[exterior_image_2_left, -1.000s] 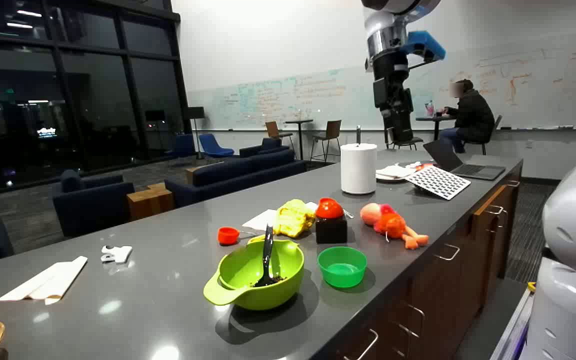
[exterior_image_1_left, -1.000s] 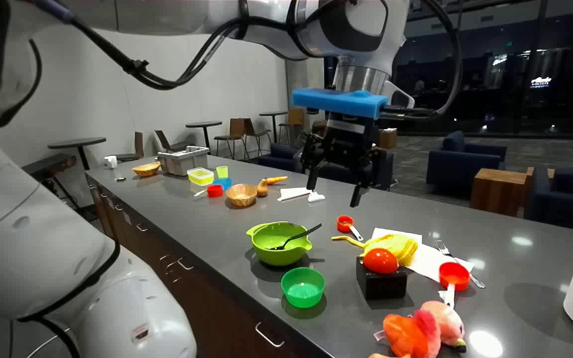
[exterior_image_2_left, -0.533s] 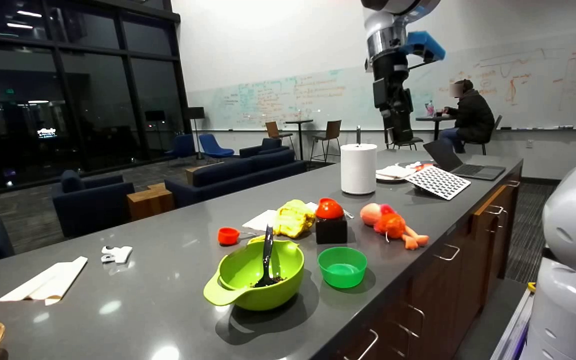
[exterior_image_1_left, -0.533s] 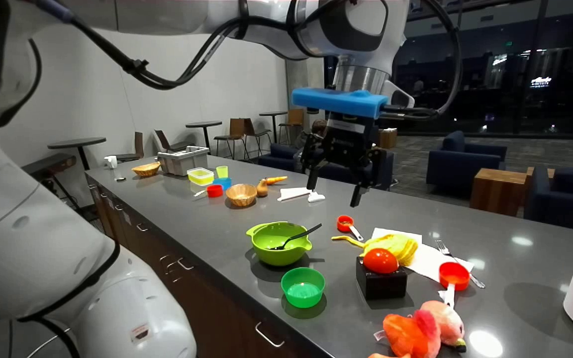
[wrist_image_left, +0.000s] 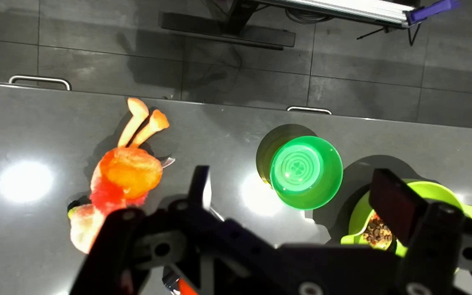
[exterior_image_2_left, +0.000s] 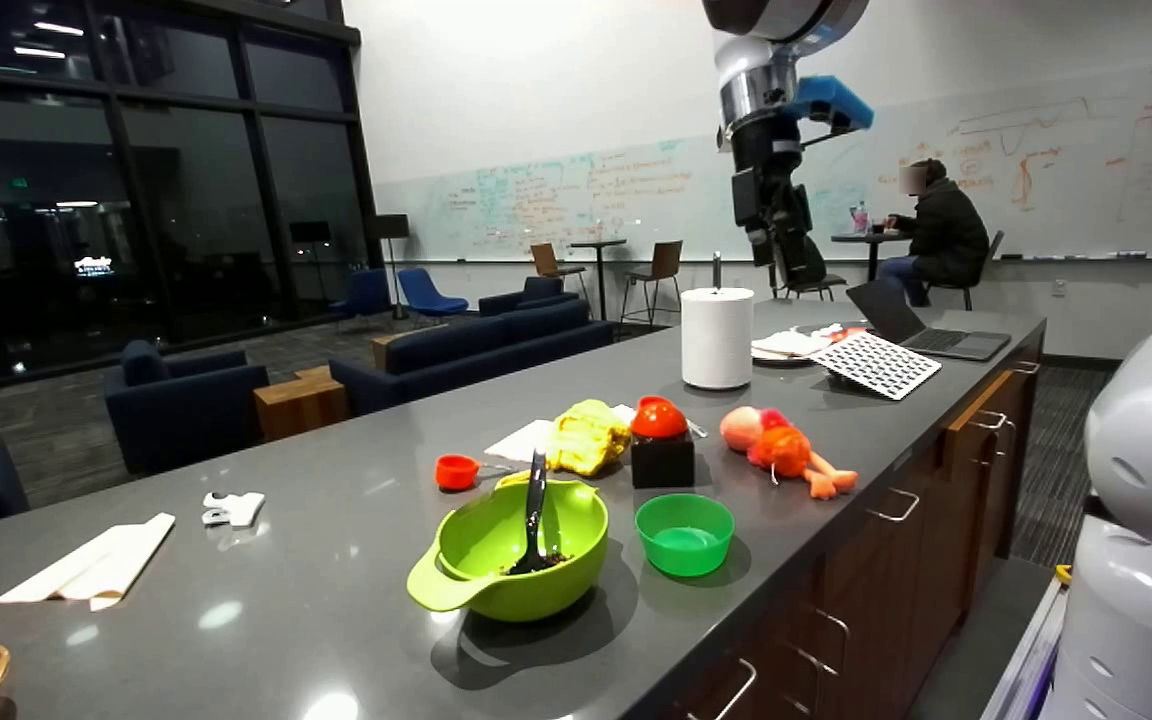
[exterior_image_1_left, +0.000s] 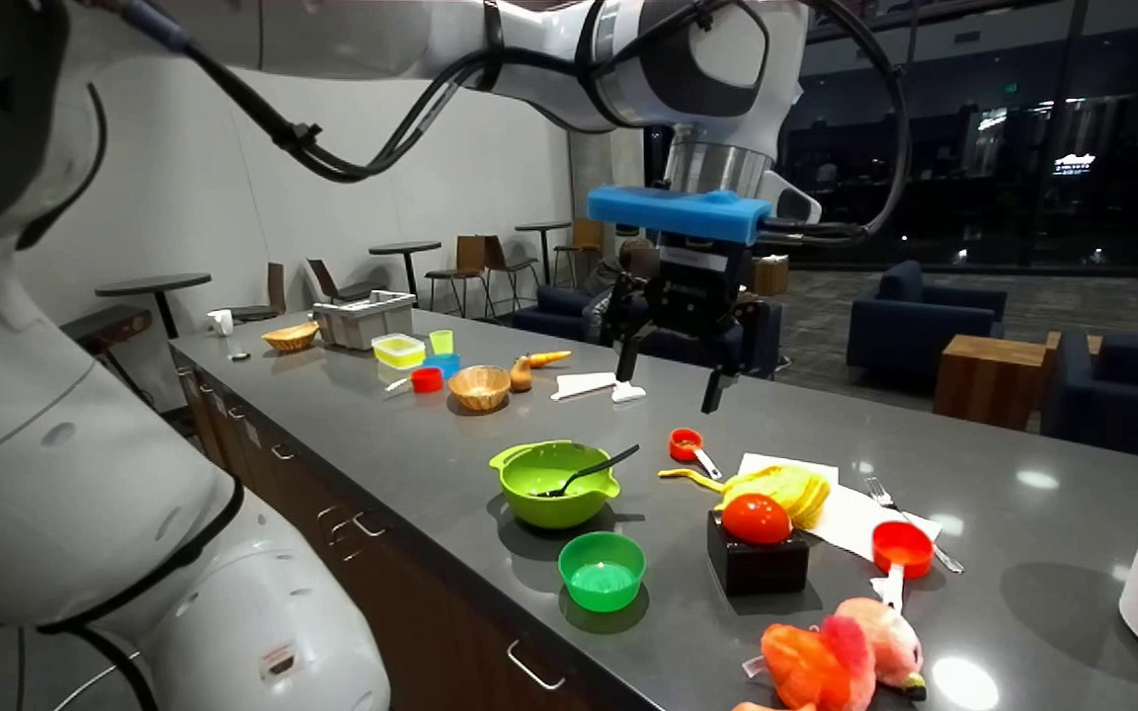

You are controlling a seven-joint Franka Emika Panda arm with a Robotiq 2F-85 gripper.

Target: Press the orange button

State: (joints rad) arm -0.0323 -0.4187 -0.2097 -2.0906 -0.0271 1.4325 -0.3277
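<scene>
Item: gripper (exterior_image_1_left: 669, 385) and blue mount (exterior_image_1_left: 678, 210), slightly lower than before; arm (exterior_image_1_left: 362, 39) shifted too (seen in both exterior views).

Dark gray counter (exterior_image_2_left: 306, 620), with an orange button (exterior_image_2_left: 658, 420) on a black base (exterior_image_2_left: 663, 465) set upright upon it. Just beside the base, a yellow cloth (exterior_image_2_left: 588, 437) partly covers a white napkin (exterior_image_1_left: 851, 523); a red measuring cup (exterior_image_2_left: 456, 475) lies near the cloth. A light green bowl (exterior_image_1_left: 541, 511) and a smaller, darker green bowl (exterior_image_2_left: 686, 556) stand near each other, toward the counter's edge. A plush toy (exterior_image_2_left: 784, 450) lies near the base. Elsewhere: paper towel roll (exterior_image_2_left: 717, 342), laptop (exterior_image_2_left: 956, 343), wicker basket (exterior_image_1_left: 480, 401), gray bin (exterior_image_1_left: 371, 326).
</scene>
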